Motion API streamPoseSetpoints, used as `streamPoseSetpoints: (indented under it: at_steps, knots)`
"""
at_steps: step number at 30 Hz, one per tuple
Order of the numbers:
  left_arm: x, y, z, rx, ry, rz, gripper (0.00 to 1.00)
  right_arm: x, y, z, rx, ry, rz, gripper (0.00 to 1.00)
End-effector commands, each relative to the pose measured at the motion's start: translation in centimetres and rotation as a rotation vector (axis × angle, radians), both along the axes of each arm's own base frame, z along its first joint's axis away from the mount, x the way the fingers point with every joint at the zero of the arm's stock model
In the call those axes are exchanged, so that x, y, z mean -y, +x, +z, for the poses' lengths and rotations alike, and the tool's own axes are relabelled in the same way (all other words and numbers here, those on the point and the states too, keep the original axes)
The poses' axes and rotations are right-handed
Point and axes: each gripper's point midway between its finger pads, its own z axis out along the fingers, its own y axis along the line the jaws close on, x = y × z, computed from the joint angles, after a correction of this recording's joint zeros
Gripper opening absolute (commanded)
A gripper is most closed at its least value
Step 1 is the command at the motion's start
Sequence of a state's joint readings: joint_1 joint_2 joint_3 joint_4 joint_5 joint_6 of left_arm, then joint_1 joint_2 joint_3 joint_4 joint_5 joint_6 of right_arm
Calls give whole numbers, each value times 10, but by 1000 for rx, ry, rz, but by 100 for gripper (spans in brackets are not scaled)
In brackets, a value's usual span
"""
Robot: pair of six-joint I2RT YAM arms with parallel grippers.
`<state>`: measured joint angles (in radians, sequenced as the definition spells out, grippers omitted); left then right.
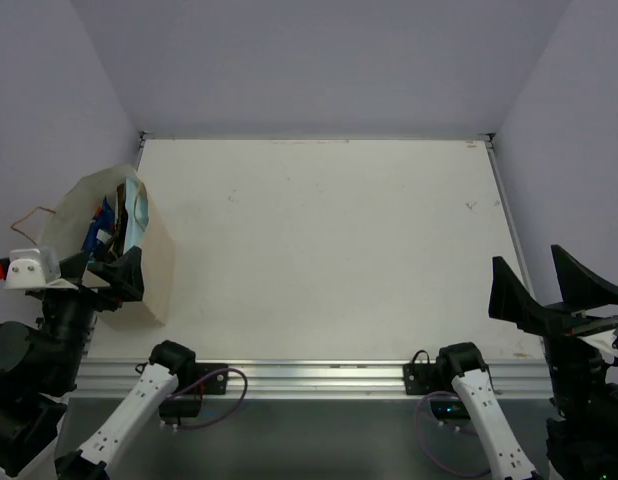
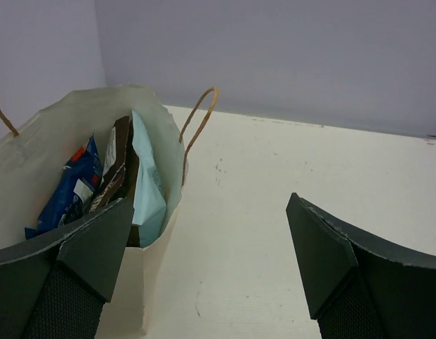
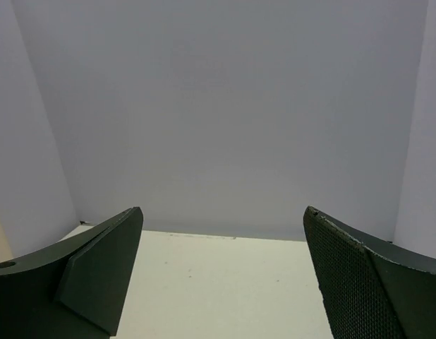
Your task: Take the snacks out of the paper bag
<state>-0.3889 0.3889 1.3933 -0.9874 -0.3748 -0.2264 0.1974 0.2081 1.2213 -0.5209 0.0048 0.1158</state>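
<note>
Left end effector [image 1: 111, 272] and right end effector [image 1: 529, 262] gape by white table [image 1: 329, 250], lilac walls [image 1: 319, 60]

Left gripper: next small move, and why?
Probably slide the left gripper sideways until both fingers hang over the mouth of the paper bag. Its jaws are open, but one finger overlaps the bag's rim while the other is over bare table. The blue packet, brown packet and light blue packet stand inside, tops exposed.
</note>
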Motion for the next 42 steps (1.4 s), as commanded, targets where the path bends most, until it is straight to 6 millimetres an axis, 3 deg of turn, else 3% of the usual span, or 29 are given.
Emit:
streamPoseSetpoints:
  at_steps: [1,9,16,21,24,31,32,39,42]
  knots:
    - [7,12,-9,-56,2,-6,100,-3,1,4,19,10,17,99]
    - [2,27,-28,-164,7,69,100,-13,9,-5,-23,11,66,99]
    - [12,72,-57,-394,53,157,100,-37,29,-25,-128,-24,173,99]
    - [10,98,-59,-438,100,232,100,-57,36,-39,-191,-52,278,99]
    - [9,113,-71,-480,143,276,100,-61,34,-41,-195,-56,303,99]
    - [-6,135,-90,-538,197,337,100,-58,27,-43,-169,-56,295,99]
    - [-19,140,-94,-542,181,371,100,-58,27,-43,-166,-56,295,99]
    - [-16,155,-121,-595,154,321,86,-59,26,-47,-163,-56,298,99]
    - [-12,156,-120,-575,139,295,76,-57,25,-48,-158,-53,289,99]
